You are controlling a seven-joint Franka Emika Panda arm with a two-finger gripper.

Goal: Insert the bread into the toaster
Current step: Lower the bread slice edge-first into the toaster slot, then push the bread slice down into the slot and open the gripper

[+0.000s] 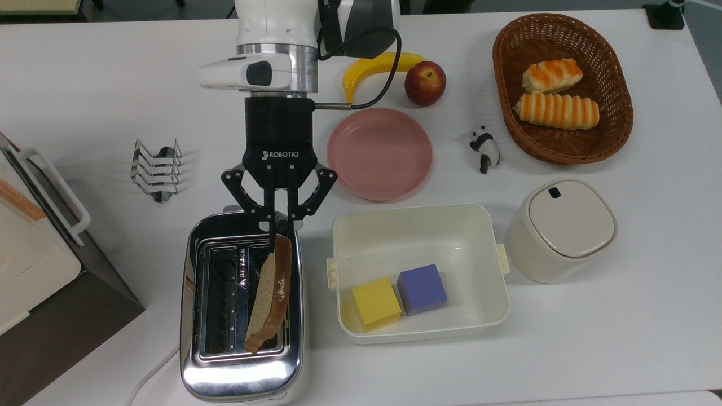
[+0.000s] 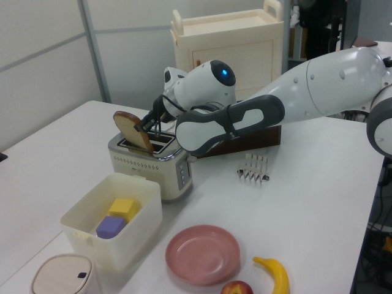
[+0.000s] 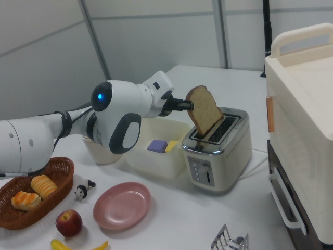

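**Slice tilted over the toaster's slot**

The white table [image 1: 620,349] filled the top view. At its left edge sat a cream-and-brown cabinet [image 1: 34,270]. The chrome toaster [image 1: 242,372] stood at lower centre-left of the top view, with a cream tub [image 1: 420,220] just to its right holding a yellow cube [image 1: 375,303] and a purple cube [image 1: 422,289]. A wicker basket [image 1: 615,135] with two orange-striped rolls [image 1: 555,110] occupied the upper right, above a lidded cream canister [image 1: 564,228]. A pink plate [image 1: 379,153] lay at centre, a banana [image 1: 389,65] and an apple [image 1: 425,83] above it.

The gripper [image 1: 280,228] reached down from the top of the frame, its fingers pinched narrowly on the upper edge of the bread [image 1: 271,293]. The slice leaned over the toaster's right-hand slot in the top view, its lower end at the slot opening, most of it standing clear above the toaster in the right view [image 3: 204,109].

A wire toast rack [image 1: 157,169] stood left of the gripper, and a panda figurine [image 1: 485,149] sat right of the plate.
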